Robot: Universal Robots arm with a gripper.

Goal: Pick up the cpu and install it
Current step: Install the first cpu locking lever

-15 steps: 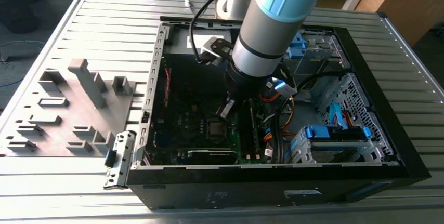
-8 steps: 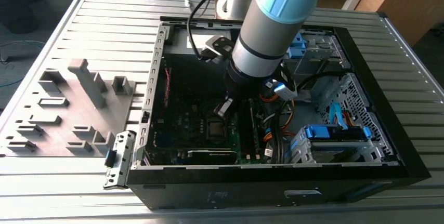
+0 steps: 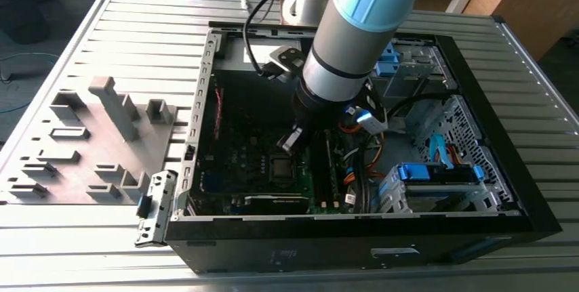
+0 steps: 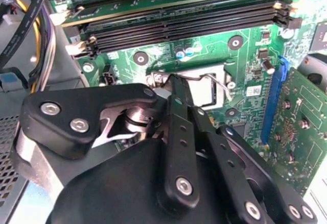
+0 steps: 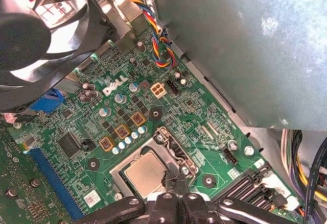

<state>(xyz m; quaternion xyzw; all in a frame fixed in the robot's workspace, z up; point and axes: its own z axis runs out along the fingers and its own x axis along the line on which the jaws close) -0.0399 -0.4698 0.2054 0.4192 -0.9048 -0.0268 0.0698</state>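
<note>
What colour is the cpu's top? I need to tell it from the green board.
Silver-grey metal, seen best in the first wrist view: the cpu sits in its socket.

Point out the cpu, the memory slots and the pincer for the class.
cpu [image 5: 145, 173], first wrist view, metal top.
memory slots [image 4: 179, 27], second wrist view, middle slot.
pincer [image 4: 173, 83], second wrist view, fingertips.

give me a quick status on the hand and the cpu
Black hand low over green motherboard, fingertips close together at socket edge. Small square silver-topped cpu lies in socket. Nothing in the way.
</note>
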